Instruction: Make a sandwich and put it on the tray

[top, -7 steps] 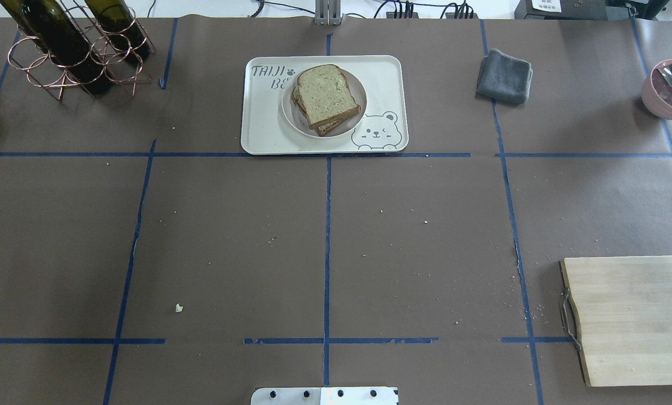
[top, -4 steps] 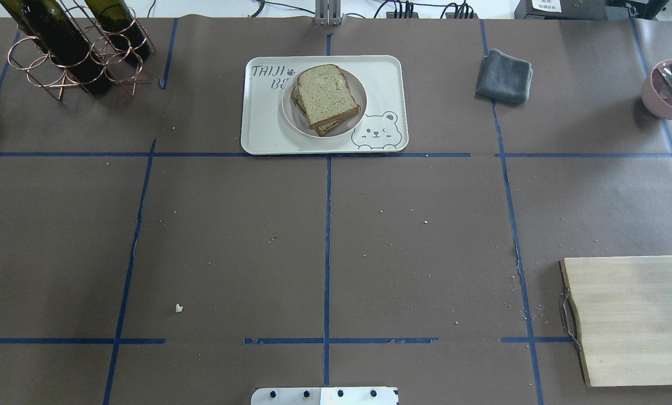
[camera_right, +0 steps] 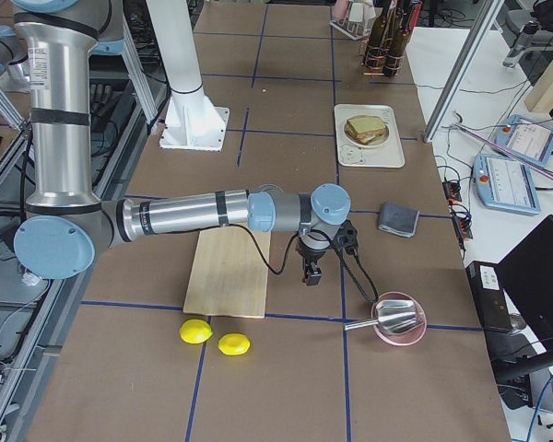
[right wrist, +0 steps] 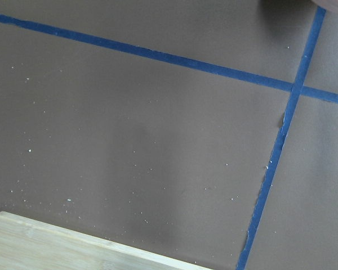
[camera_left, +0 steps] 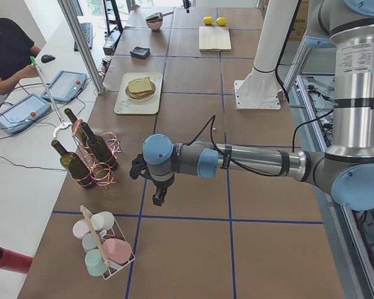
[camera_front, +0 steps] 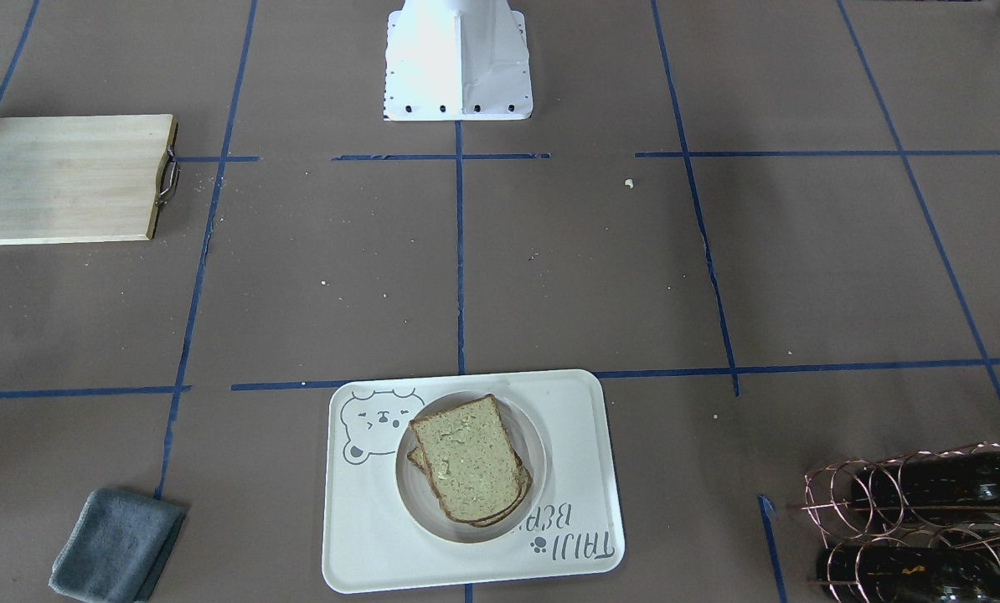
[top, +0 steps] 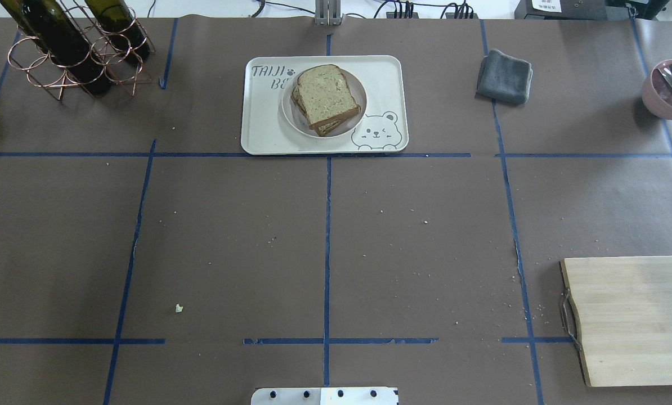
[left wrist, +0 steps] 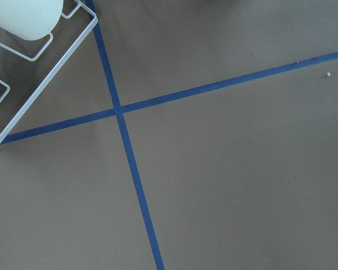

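The sandwich of speckled, brown-crusted bread slices is sitting on a round white plate in the cream bear-face tray, seemingly finished. The left gripper and right gripper are hanging far off; I cannot tell how their jaws stand.

On the surface, the sandwich sits on a plate, which lies on the tray at far centre. A bottle rack stands far left. A cloth lies right of the tray, a bowl farther right at the edge. A board lies near right.
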Available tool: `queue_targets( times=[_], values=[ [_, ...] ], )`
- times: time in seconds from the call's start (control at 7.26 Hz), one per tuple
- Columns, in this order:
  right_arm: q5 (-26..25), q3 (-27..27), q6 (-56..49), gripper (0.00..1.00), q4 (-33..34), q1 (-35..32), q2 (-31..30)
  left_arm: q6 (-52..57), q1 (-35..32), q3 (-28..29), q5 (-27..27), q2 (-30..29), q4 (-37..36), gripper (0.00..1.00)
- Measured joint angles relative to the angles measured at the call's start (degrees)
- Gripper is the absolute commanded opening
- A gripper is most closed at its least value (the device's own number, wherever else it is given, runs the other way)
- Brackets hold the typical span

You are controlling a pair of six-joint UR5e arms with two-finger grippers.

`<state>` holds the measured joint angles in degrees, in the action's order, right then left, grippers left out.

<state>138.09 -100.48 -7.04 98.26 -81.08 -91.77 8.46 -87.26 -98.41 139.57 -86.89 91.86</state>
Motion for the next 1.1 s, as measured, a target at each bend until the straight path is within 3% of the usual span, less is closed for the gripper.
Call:
queue_targets(
  times=[0.41, 0.69, 1.1],
  values=[
    [0.1, -0.1, 0.6, 1.00, 0.0, 0.0, 0.5, 0.0, -0.2, 0.1, -4.8, -0.1, -3.0, 1.00],
    [0.0, -0.1, 0.9, 1.00, 0.0, 0.0, 0.6, -0.2, -0.2, -0.2, -5.1, 0.3, -8.4, 1.00],
    [-0.1, -0.1, 0.9, 1.00, -0.1, 0.0, 0.7, -0.7, -0.2, 0.4, -3.7, 0.6, -10.0, 1.00]
  ],
)
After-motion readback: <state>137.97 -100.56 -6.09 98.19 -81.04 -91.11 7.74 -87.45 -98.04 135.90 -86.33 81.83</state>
